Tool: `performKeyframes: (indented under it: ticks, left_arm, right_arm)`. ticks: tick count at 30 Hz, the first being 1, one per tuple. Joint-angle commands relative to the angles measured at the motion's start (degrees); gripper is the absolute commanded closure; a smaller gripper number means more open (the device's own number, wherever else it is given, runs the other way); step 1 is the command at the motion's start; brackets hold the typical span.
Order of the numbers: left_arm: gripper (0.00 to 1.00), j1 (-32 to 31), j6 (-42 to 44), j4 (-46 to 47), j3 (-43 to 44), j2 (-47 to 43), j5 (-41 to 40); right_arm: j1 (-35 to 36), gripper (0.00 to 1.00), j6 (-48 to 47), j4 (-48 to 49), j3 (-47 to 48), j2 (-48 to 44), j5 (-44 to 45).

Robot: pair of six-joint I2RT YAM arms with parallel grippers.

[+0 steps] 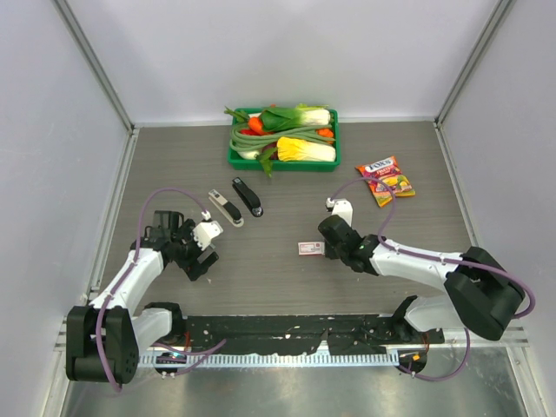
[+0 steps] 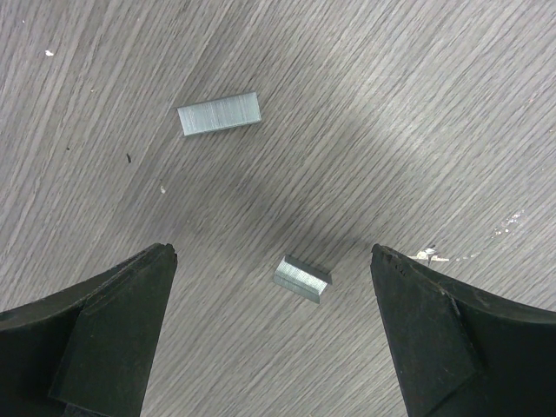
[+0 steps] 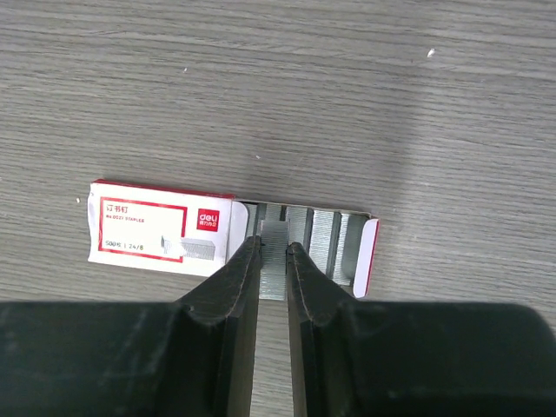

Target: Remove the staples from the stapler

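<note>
stapler: stapler (image 1: pixel 225 208) lies flat on table (image 1: pixel 287 287), just beside black stapler (image 1: pixel 248 197) and near the left arm; neither gripper touches it; black grip shows on top, can't tell if any strips are left inside
staples: staples (image 2: pixel 219 114), two loose strips on the table under the left wrist; one further out lying flat, the other skewed, down between the fingers
left gripper: left gripper (image 2: pixel 271 254) jaws wide apart, nothing held, hovering over the nearer strip
right gripper: right gripper (image 3: pixel 274 248) jaws almost together, clamped on box strip (image 3: pixel 274 231) at the slid-out tray of staple box (image 3: pixel 161 233)
step in hand: probably moving a strip at the box; into or out of the tray, can't tell
how to do it well: pinch light and square across the strip's narrow sides, keep it level, move straight along the tray slot so the tips don't drag the box; too hard a squeeze likely snaps the strip
left side tip: centre jaws over the skewed strip and line up with its long edges before closing
materials: strips are thin grey metal, finely ribbed, glued rows, brittle; box is light card, red and white, slides easily; table is matt grey wood-grain, low grip; fingers are black hard plastic, wedge-shaped; stapler is smooth white plastic with a metal rail
</note>
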Motion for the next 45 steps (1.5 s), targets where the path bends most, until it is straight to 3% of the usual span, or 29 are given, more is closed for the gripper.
performKeyframes:
  ticks: [1, 45]
  left_arm:
    - [0.00, -0.2, 0.5, 0.2, 0.7, 0.2, 0.4]
    - [0.00, -0.2, 1.7, 0.1, -0.3, -0.1, -0.1]
  right_arm:
    - [-0.1, 0.80, 0.1, 1.7, 0.1, 0.4, 2.2]
    - [-0.1, 0.80, 0.9, 4.4, -1.4, -0.5, 2.1]
